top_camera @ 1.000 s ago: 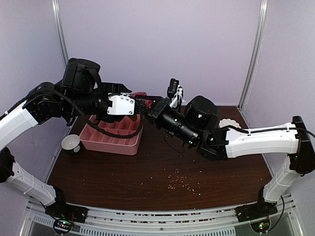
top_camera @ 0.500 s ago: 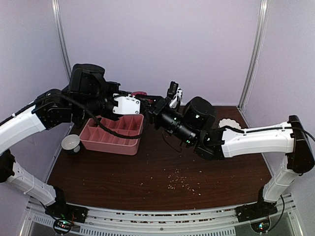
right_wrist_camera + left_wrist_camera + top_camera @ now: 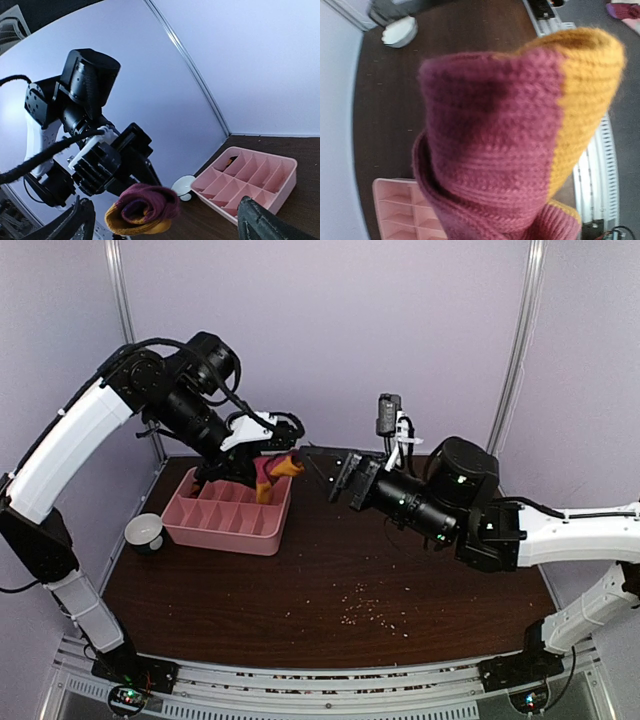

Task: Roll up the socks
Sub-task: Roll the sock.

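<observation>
Listing by size, we record: dark table (image 3: 330,585); pink compartment tray (image 3: 225,531); right gripper (image 3: 167,224), jaws spread wide, holding nothing; left gripper (image 3: 281,457) clamped on the bunched socks (image 3: 142,207), aloft near the tray's right end; white cup (image 3: 145,532) beside the tray.

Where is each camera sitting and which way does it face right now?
Top external: above and behind the bases, looking down on the table; both arms show, left gripper clamping the sock, right gripper open.
Left wrist: right behind the sock, which fills the frame and hides its fingers; pink tray corner beneath.
Right wrist: looks across at the left arm and sock; own fingertips at bottom corners.
Shared: sock and pink tray appear in all three.
</observation>
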### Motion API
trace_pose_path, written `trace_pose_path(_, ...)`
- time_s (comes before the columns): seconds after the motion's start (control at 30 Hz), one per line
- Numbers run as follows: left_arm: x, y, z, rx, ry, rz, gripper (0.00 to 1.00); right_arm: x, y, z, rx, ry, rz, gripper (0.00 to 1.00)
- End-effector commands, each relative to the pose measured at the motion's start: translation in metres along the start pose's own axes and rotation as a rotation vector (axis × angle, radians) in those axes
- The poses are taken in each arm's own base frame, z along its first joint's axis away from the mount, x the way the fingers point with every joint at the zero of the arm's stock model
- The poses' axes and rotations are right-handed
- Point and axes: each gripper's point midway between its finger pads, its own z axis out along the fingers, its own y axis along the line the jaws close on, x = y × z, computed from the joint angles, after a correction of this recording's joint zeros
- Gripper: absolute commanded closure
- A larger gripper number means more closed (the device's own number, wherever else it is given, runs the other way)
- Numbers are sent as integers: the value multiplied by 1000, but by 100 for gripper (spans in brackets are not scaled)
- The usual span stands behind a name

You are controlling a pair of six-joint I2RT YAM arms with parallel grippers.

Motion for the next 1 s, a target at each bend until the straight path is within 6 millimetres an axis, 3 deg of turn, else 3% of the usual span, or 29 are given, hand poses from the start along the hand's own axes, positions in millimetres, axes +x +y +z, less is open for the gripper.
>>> trace_pose_path(0.0,-15,-63,-13,344,-116,-186,100,18,7,-23,3,71,-406,0)
trace_pose_path(0.13,-14,-68,-8,384,-114,-228,100,27,37,-32,-153,48,-418,0)
trace_pose_path(0.33,-12,-72,-2,419,-106,-258,100,61,52,-14,-244,197,-474,1)
trace_pose_path(0.47,-10,-78,-1,446,-110,-269,100,64,78,-15,-382,174,-523,0)
trace_pose_path(0.63,-11,-87,-5,474,-132,-272,100,68,74,0,-343,207,-589,1)
trace_pose_path(0.7,-11,-91,-6,489,-141,-273,100,71,72,4,-337,223,-604,12)
trace_pose_path(0.8,-12,-95,-10,499,-155,-271,100,76,72,9,-354,260,-602,37)
trace_pose_path(0.9,-14,-99,-15,508,-181,-258,100,78,74,6,-393,266,-586,57)
trace_pose_path(0.97,-15,-102,-18,515,-191,-258,100,78,74,3,-409,271,-584,75)
